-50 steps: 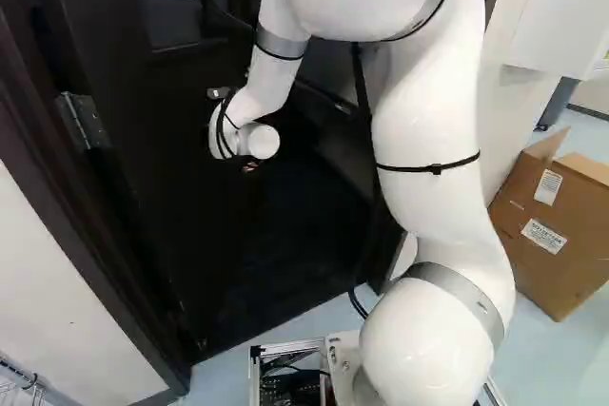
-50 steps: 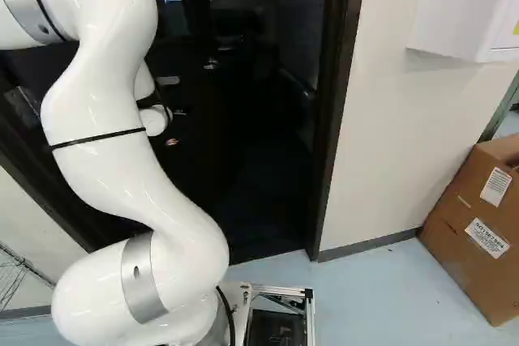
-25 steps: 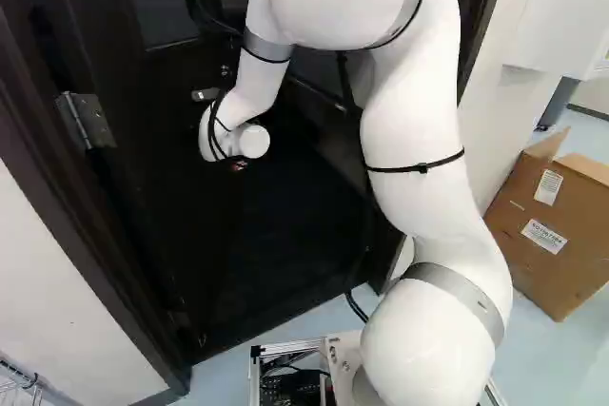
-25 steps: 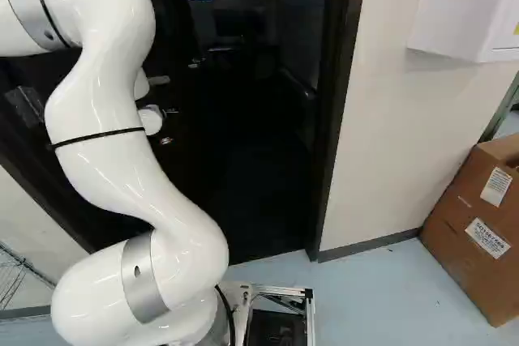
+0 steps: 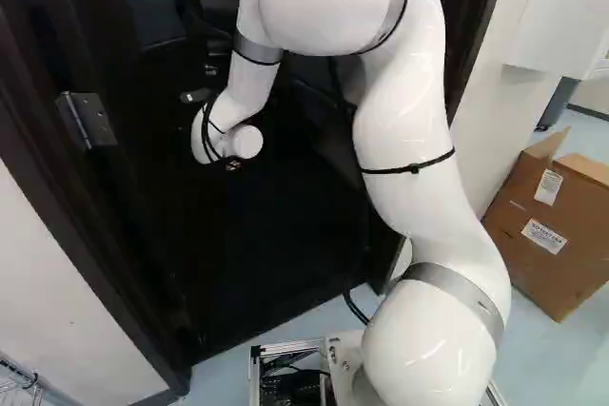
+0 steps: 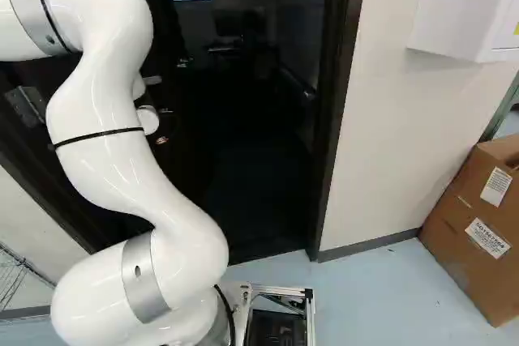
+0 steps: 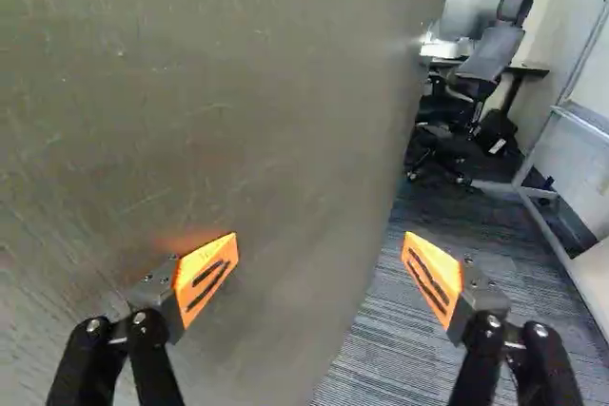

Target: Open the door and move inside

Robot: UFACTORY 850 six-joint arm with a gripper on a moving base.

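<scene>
The door (image 7: 209, 92) is standing partly open, hanging from the frame's hinge-side edge and leaning its free edge into the room beyond. It is probably going to handle as a heavy, stiff panel, swinging only about its hinges, and its flat face is offering the pads little to pinch and some chance of slipping. The frame (image 6: 334, 111) is bordering a dark opening on the side away from the hinges. The white arm (image 5: 414, 145) is reaching up and across the doorway towards the door. A cardboard box (image 6: 478, 224) is sitting on the floor near the wall's bottom edge, outside the doorway. An office chair (image 7: 490, 54) is standing on the carpet inside. The hand (image 7: 321, 252) is gripping nothing: its fingers are spreading wide, one pad (image 7: 207, 275) lying close over the door's face, touching or not I cannot tell, the other (image 7: 433, 278) showing past the free edge. The metal hinge (image 5: 88, 121) is marking the side where pushing would be hardest. The small handle (image 5: 197, 95) is probably serving for unlatching only; with the door ajar, pushing the face near its free edge is looking like the best hold, before the base drives in.
</scene>
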